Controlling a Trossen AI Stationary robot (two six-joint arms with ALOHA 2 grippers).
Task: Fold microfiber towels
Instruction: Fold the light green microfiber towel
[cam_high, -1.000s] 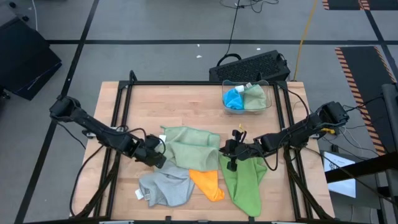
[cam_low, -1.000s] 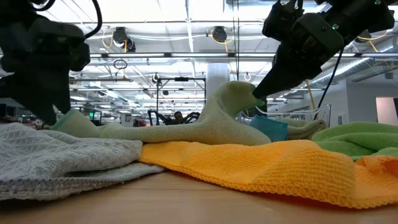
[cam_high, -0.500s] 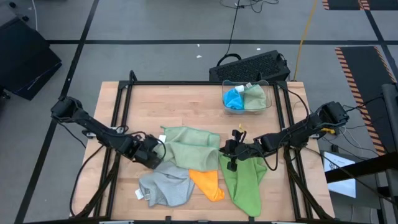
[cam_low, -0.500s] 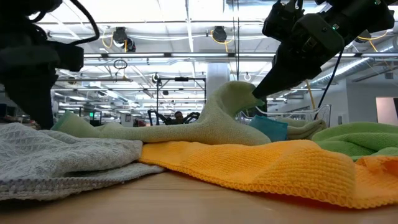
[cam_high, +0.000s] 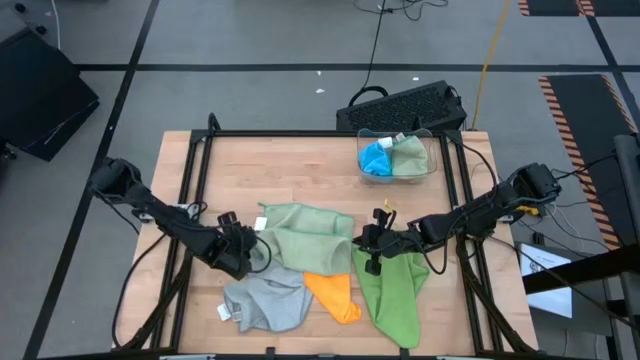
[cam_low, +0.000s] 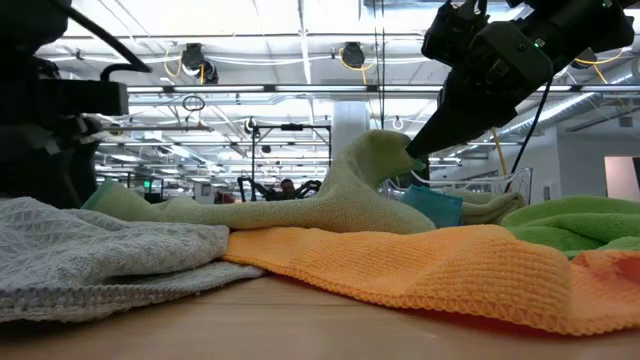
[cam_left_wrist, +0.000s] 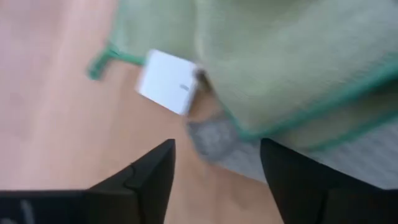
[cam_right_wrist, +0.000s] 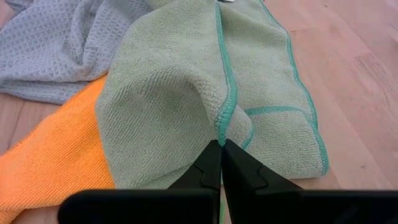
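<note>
A sage green towel (cam_high: 300, 235) lies spread mid-table, its white tag (cam_left_wrist: 166, 81) at its left corner. Its near part lies over a grey towel (cam_high: 265, 300) and an orange towel (cam_high: 333, 295). A lime green towel (cam_high: 395, 290) lies at the near right. My left gripper (cam_left_wrist: 217, 180) hovers open at the sage towel's tagged left corner, with wood and a bit of grey towel (cam_left_wrist: 211, 140) between its fingers. My right gripper (cam_high: 368, 240) is shut on the sage towel's right edge. My right gripper pinches the sage towel's teal-hemmed right edge (cam_right_wrist: 222, 124) between its two fingertips, slanting down from the table's right. The pinched spot (cam_low: 378, 150) is lifted into a peak, while the rest of the towel slopes away slack onto the other towels and the table.
A clear container (cam_high: 398, 155) at the far right holds a blue and a sage towel. A black keyboard (cam_high: 400, 105) lies past the far edge. Black frame rails run along the table's sides. Bare wood shows across the far left.
My left gripper has rolled about its own line, sunk a little and shifted slightly toward the table's left edge, staying by the sage towel's tagged corner. The towels lie as before.
</note>
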